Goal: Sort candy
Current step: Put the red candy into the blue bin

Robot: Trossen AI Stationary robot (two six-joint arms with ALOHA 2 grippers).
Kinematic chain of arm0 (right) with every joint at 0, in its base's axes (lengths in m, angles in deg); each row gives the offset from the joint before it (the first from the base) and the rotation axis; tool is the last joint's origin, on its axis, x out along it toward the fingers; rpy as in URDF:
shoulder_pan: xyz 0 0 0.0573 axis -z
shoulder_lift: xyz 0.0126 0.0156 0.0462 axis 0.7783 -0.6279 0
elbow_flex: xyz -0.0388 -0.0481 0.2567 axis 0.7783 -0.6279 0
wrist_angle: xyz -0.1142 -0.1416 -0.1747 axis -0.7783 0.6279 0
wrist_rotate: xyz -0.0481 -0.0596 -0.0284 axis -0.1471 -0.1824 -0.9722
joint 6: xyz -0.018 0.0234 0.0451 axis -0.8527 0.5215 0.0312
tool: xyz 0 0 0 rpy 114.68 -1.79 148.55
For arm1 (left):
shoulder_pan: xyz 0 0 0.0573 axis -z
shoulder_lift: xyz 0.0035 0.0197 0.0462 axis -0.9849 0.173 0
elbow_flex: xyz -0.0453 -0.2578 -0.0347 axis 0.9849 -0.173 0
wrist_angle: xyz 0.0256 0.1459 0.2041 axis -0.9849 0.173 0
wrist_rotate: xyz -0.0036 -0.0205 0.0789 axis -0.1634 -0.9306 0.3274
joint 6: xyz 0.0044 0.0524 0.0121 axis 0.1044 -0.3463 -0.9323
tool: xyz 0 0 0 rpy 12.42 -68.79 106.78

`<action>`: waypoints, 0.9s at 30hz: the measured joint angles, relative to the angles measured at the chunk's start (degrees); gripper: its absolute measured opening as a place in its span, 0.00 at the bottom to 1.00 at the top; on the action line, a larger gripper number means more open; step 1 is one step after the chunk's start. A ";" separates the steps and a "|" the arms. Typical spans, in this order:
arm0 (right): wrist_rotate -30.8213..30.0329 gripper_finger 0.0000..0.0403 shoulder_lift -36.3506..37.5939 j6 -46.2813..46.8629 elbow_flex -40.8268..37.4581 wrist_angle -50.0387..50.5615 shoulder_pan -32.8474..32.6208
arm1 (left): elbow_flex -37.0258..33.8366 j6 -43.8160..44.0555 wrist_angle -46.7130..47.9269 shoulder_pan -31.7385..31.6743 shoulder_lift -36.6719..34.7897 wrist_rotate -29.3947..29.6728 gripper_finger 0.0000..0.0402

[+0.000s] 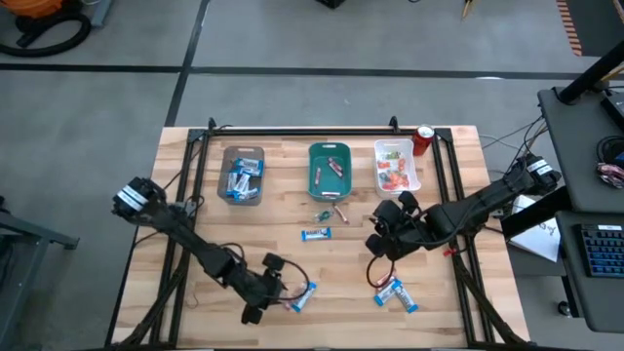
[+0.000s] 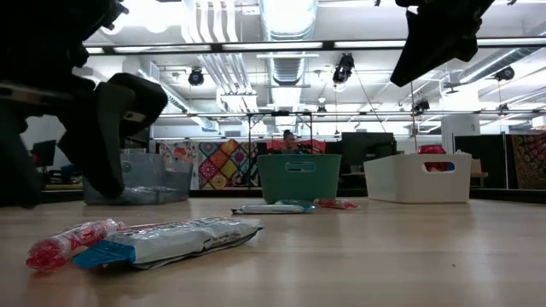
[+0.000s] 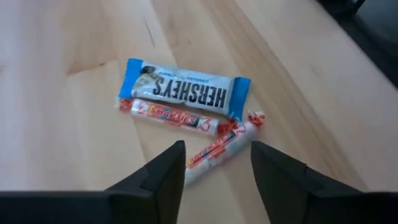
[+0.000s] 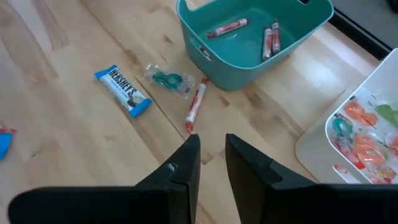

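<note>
Fingers of the left gripper [image 3: 214, 171] parted astride one red-striped stick [image 3: 221, 144], long axis running slantwise between them, from near left to far right; second stick [image 3: 169, 116] and one blue-and-white bar [image 3: 186, 93] lying crosswise just beyond. Farther off, right gripper [image 4: 211, 163] narrowly parted, holding nothing, aimed at a lone stick [image 4: 196, 104] beside the teal tray [image 4: 249, 68]; three sticks inside
</note>
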 joint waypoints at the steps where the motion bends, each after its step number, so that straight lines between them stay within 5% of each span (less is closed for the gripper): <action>1: 0.01 0.17 0.00 0.02 0.00 -0.03 0.00 | 0.43 -0.67 0.22 -0.03 0.68 0.00 0.43; 12: 0.15 0.17 0.00 0.07 -0.01 -1.42 0.00 | -0.01 -5.94 0.08 -1.27 3.76 -0.19 0.44; 23: 0.13 0.17 0.00 0.06 -0.08 -2.56 0.00 | -0.63 -7.70 1.69 -1.18 3.49 -0.42 0.05; 27: 0.13 0.17 -0.02 0.06 -0.67 -2.56 0.00 | -0.56 -6.33 4.09 -1.20 3.32 0.08 0.05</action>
